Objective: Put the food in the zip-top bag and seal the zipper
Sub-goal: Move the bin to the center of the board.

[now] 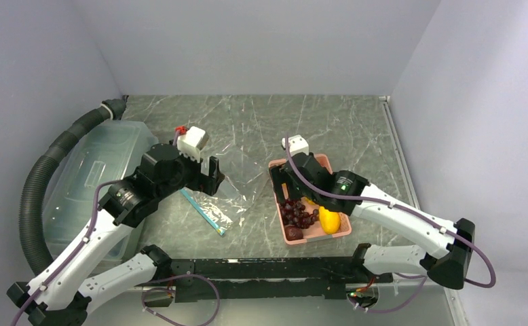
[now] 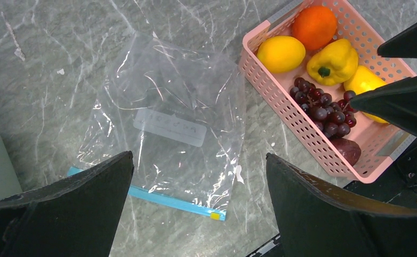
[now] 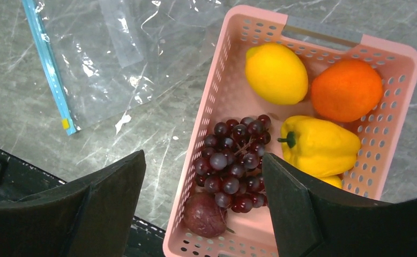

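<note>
a grey-green marbled tabletop makes the floor of a small booth, shut in by plain pale lavender-grey walls at the back and on both sides. at the left of the top view a large translucent lidded plastic bin sits against the wall, and a black ribbed hose curves round it. a black bar crosses the bottom of that view between the arm bases.

the clear crinkly plastic zip-top bag lies flat on the stone near the middle of the top view. it is empty and has a white label on its face. its narrow teal-blue zipper strip runs along the lower edge in the left wrist view, with a small yellow tab at the right end.

just right of the bag stands a pink perforated plastic basket, and all the food is inside it: a yellow toy lemon, an orange ball, a yellow bell pepper, a dark purple grape bunch, a dark reddish round piece, and a yellow oblong fruit that is partly hidden.

the left gripper hovers above the bag with its jaws spread wide, holding nothing. the right gripper hangs over the grape side of the basket, its fingers wide apart with nothing gripped between them.
</note>
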{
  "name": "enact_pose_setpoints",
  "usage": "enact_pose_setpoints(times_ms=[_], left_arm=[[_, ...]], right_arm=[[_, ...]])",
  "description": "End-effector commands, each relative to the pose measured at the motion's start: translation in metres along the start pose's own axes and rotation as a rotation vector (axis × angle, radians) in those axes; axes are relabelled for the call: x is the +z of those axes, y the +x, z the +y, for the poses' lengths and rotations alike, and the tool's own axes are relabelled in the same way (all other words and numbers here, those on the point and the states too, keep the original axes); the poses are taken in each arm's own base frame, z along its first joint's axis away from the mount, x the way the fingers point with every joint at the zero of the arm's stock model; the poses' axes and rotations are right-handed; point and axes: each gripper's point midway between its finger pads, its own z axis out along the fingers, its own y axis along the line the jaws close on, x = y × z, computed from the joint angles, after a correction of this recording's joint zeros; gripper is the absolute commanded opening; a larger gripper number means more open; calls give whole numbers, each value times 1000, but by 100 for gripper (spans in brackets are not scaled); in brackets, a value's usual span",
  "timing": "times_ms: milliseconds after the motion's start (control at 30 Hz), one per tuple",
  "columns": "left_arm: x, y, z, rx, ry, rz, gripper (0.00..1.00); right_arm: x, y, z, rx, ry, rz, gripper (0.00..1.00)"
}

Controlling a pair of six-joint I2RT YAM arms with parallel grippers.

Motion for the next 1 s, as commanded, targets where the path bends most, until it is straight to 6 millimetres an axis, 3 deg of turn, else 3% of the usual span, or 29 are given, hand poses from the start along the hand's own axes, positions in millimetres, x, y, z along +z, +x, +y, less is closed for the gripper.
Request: enact_pose_setpoints(times_ms=[0,467,967], left_arm=[[-7,-9,1,14,-3,-48,99],[-11,-11,2,15,-4,-59,99],[-13,-10,3,16,-12,-63,99]], right_arm=[[0,-11,7,56,10,-31,82],[38,22,21,88,44,99,62],[76,58,20,73,119,192,54]])
